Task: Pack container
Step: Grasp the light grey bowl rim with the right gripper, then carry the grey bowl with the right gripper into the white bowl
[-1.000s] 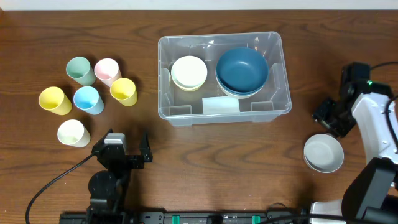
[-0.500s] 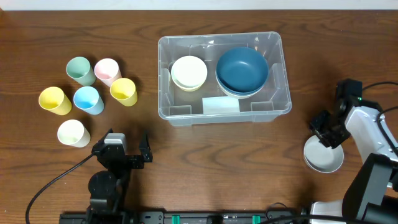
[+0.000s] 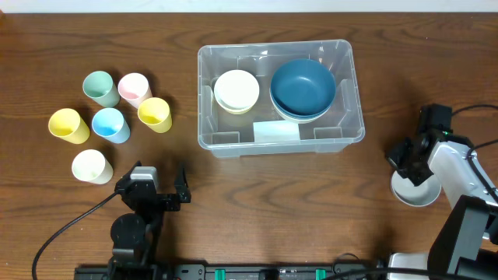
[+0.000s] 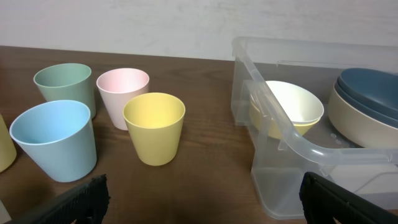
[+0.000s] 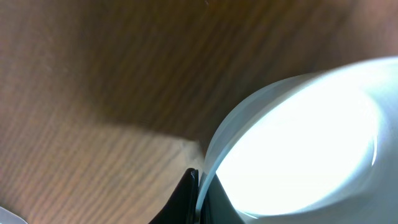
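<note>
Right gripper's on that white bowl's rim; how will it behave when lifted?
The white bowl looks thin-walled and rigid, so probably light and stiff. The right gripper pinches only one spot on the rim, so it will likely hang tilted. Its smooth, shiny wall may slip.

Dark brown wooden table (image 3: 311, 202) with visible grain, plain pale wall (image 4: 155, 25) behind its far edge

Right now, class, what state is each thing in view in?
container, lidless, holding bowls
cream bowl, upright inside container
blue bowl, upright, nested on another
grey bowl, rim pinched by right gripper
cups, upright, empty
left gripper, open, empty
right gripper, shut on grey bowl
</note>
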### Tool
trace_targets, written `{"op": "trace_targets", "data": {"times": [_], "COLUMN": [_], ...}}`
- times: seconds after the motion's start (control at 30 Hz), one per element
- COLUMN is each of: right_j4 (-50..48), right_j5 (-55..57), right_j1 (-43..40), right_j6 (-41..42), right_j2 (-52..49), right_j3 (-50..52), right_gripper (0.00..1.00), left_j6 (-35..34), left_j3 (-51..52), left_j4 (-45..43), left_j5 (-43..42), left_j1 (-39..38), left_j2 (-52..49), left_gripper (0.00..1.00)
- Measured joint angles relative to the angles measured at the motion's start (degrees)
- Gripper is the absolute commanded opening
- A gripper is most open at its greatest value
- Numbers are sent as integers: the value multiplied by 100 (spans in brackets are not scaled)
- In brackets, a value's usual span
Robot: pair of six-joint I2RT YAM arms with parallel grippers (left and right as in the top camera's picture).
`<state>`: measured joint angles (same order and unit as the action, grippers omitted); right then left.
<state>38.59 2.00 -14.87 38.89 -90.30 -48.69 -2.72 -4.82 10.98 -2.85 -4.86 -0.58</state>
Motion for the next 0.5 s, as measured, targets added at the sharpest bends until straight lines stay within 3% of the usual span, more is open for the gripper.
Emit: {"op": "trace_targets", "data": {"times": [0.23,0.5], "right_j4": [44,1908], "right_j5": [-96,-634], "right_j1": [0,210], "right_j6": [-529,-1322], "right_j2": [-7,-31], "right_j3": [-348,-2889], "right_gripper": [1,1], "left_j6": [0,0], "left_j3": [0,0], "left_j4": [-2,0], "left_j5": [0,2], "left_j1": [0,0], "left_j2": [0,0], "left_gripper": [98,98]}}
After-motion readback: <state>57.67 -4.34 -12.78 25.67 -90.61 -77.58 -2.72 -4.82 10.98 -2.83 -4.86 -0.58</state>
